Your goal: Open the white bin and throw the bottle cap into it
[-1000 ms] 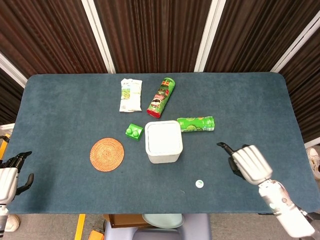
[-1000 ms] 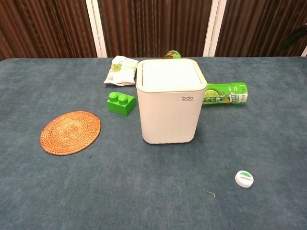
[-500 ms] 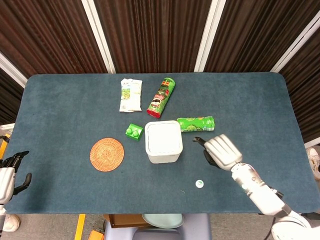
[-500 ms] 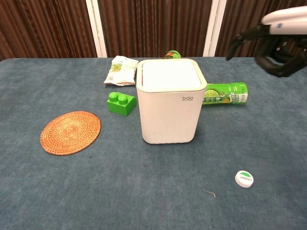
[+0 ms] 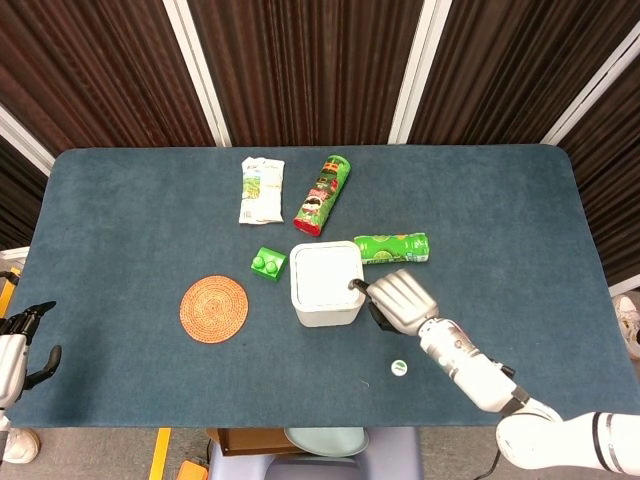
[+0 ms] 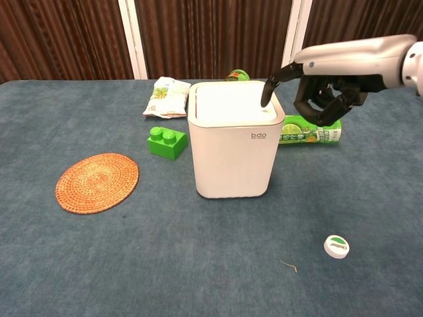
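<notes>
The white bin stands mid-table with its lid down. My right hand hovers at the bin's right side, holding nothing. One finger points down onto the lid's right edge, and the others are curled in. The white and green bottle cap lies on the cloth near the front edge, right of the bin and below that hand. My left hand sits at the table's front left corner with its fingers apart and nothing in it; the chest view does not show it.
A green brick and a woven coaster lie left of the bin. A green can lies just behind my right hand. A snack bag and a red and green tube lie farther back.
My right hand has swept left from the table's right side to the bin, and one finger now reaches the lid's edge. The cap, the bin and the left hand have not moved.
</notes>
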